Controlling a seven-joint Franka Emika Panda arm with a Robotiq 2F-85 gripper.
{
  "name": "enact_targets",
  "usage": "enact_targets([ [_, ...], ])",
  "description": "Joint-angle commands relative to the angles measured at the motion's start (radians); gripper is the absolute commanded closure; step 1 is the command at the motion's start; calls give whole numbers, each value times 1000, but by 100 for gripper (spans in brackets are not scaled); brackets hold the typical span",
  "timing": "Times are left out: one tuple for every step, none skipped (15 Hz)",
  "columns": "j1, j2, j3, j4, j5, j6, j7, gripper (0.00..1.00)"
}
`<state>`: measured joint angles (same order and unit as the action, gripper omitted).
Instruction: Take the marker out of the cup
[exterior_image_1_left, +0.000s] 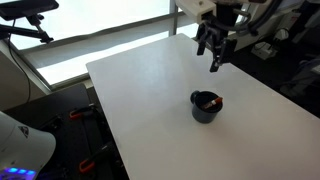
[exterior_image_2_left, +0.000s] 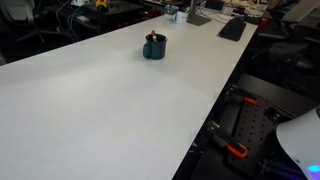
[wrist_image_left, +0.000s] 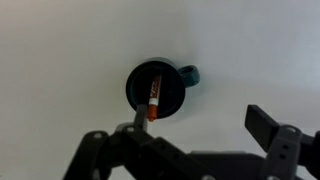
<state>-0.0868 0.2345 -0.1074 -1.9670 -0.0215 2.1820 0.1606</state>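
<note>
In an exterior view, your gripper (exterior_image_1_left: 214, 62) hangs above the far part of the white table (exterior_image_1_left: 140, 90), with its fingers pointing down. The cup (exterior_image_1_left: 207, 108) stands nearer on the table and lower, well apart from the fingertips. You would need to come toward the near edge and down to reach it. The marker (exterior_image_1_left: 207, 99) shows only as a reddish streak across the cup's mouth.

In an exterior view from farther off, the cup (exterior_image_2_left: 153, 48) is a small dark round shape standing upright on the bare tabletop (exterior_image_2_left: 110, 110). A speck of red, the marker (exterior_image_2_left: 153, 36), pokes just above its rim. A dark keyboard (exterior_image_2_left: 232, 28) lies far off to the right. Your gripper is not in this view.

In the wrist view, you are looking almost straight down into the cup (wrist_image_left: 172, 72). It is glossy and dark, and its handle (wrist_image_left: 191, 76) sticks out to the right. The marker (wrist_image_left: 154, 97) leans inside the cup. Its long axis runs close to up-and-down in the picture, with the red end at the rim on the side nearest your fingers. Your gripper (wrist_image_left: 198, 126) is spread wide and holds nothing. The left finger (wrist_image_left: 133, 128) sits just below the red end, and the right finger (wrist_image_left: 264, 122) is well out to the right. The cup therefore lies left of your centre line, and I judge the next move turns on shifting left to bring the marker between the fingers.
</note>
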Motion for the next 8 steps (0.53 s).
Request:
enact_targets([
  [7,25,-15,16,-37,2,61,0],
  [7,30,-19,16,-43,4,73,0],
  [5,36,-24,18,-48,5,81,0],
  [4,43,-28,21,-51,3,90,0],
  [2,48,-30,24,-44,1,87,0],
  [2,49,-30,22,-38,-1,93,0],
  [2,49,-31,19,-36,0,96,0],
  [2,51,-32,20,-36,-2,96,0],
])
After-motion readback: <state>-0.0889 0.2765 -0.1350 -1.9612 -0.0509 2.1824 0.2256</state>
